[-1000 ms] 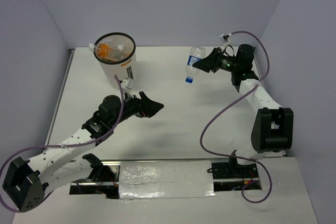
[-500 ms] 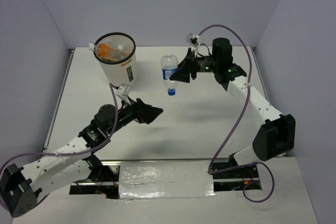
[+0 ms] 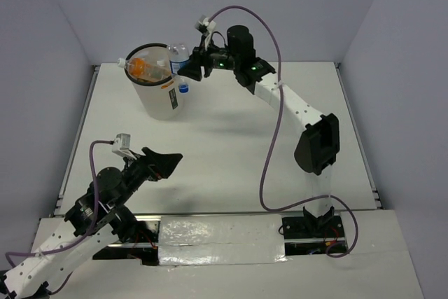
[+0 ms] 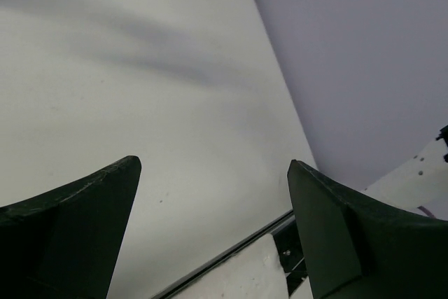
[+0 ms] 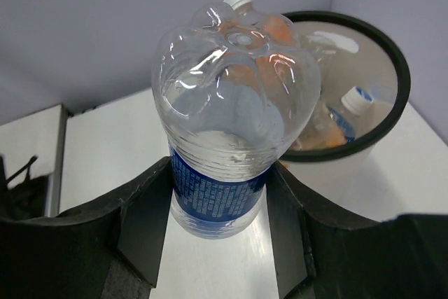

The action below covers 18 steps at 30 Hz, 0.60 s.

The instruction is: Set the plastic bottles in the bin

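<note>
Holding blue-label bottle | right gripper | cap seen only overhead

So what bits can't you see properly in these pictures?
- The bottles inside the bin: right wrist view, the held bottle covers some; top view, too small to count.
- The held bottle's cap: right wrist view, hidden behind its own body.
- The bin and bottles: left wrist view, out of frame; left gripper and table show.

My jaws are black; the bottle is clear with a blue label and cap; the bin white with a black rim; the table white
</note>
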Each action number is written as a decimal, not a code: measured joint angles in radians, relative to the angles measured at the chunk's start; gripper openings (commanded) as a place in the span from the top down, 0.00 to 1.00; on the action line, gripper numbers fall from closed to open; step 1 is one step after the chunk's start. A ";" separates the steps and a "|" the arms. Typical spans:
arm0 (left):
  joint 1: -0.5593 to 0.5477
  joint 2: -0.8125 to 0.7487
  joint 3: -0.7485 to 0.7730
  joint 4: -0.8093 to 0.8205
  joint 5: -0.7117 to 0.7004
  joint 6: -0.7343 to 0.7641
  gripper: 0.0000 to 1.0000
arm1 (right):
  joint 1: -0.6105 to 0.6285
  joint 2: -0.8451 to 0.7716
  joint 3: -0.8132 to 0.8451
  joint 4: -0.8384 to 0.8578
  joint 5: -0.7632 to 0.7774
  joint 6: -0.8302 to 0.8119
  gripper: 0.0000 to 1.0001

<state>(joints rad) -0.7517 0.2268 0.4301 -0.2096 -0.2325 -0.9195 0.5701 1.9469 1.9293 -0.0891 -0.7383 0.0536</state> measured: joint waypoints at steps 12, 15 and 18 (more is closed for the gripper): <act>0.000 -0.021 0.032 -0.229 -0.067 -0.030 0.01 | 0.074 0.259 0.369 0.110 0.242 0.038 0.77; 0.000 -0.041 0.032 -0.239 -0.074 -0.031 0.01 | 0.084 0.259 0.367 0.157 0.315 0.028 0.71; 0.000 -0.050 0.032 -0.240 -0.079 -0.031 0.01 | 0.104 0.273 0.368 0.208 0.412 0.007 0.68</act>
<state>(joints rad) -0.7517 0.1768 0.4625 -0.4500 -0.3115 -0.9501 0.6743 2.2196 2.2974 0.1192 -0.3260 0.0608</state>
